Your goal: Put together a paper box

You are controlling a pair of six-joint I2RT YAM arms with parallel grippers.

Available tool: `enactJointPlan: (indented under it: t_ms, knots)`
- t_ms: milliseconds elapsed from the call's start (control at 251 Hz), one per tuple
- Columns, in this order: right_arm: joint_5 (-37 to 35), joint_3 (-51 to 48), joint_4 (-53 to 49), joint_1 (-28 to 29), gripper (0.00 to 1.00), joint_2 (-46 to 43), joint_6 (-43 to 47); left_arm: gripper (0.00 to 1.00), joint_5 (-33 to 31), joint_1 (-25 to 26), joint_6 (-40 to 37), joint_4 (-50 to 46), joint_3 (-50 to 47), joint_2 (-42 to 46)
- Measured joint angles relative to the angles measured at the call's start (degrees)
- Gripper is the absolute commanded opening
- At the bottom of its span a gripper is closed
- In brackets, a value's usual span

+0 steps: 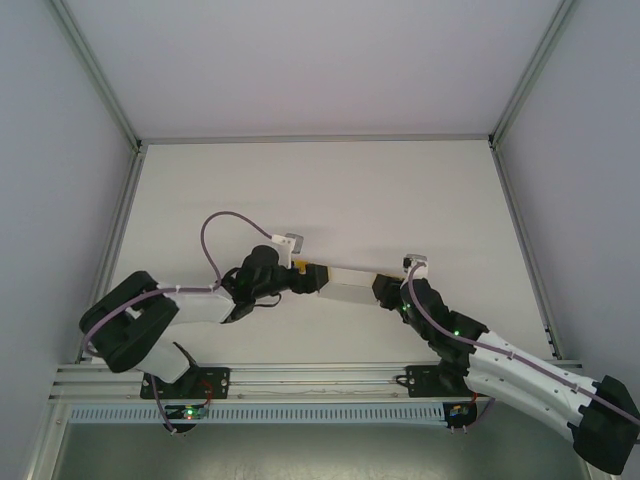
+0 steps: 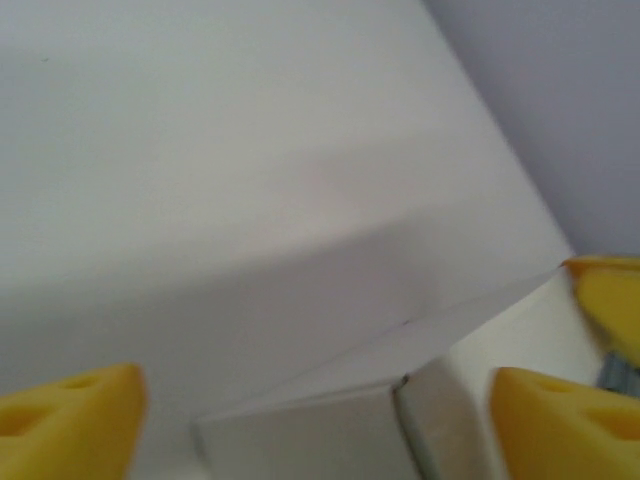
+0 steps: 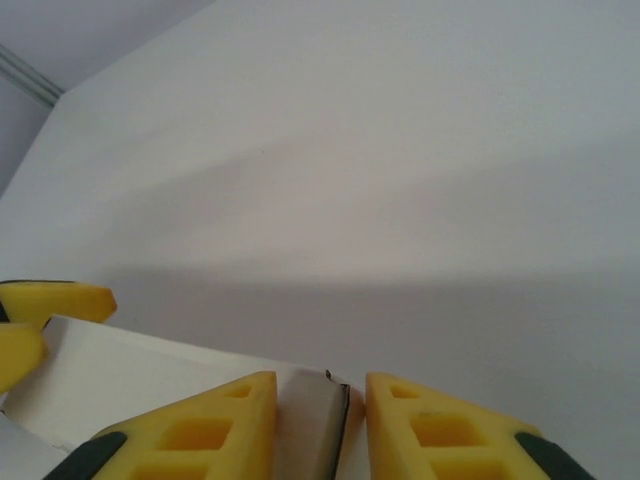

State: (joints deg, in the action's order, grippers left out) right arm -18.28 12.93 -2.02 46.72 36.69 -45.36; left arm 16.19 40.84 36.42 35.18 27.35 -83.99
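Paper box (image 1: 345,285) is at mid-tabletop (image 1: 330,190) btwn the two arms, long axis running L–R. It's looking like a formed oblong rather than a flat sheet, so I'm judging the step as closing/tucking an end. Can't tell whether it's resting on the surface or lifted.

Left gripper (image 2: 315,400) is standing w/ jaws wide apart, straddling the box's left end w/o clamping: one side well clear, the other right beside the card. Right gripper (image 3: 320,388) is flanking the narrow right end v. closely. Can't tell if it's actually clamping or just bracketing, since a thin sliver is showing on one side.

Doing it well, imo:
- One arm should be holding the box firm before the other is pushing on a flap, else the thin card is likely sliding or buckling.
- Push along the crease, not mid-panel.
- Light squeeze only, as the walls are prob. crushing easily.
- Mind the two grippers aren't bumping; they're working near each other.
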Motion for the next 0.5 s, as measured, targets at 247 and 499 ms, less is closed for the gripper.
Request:
enactJointPlan:
  t_ms: [247,499]
  knots:
    - [1.73,8.04,-7.54,-2.8,0.99,3.91,7.08,1.0,-6.54,0.09,-3.08,-23.32,10.05,10.23]
    - [10.19,19.5,-8.79,-4.63,0.99,7.48,22.71,1.0,-22.34,0.09,-2.78,-43.15,14.73,22.71]
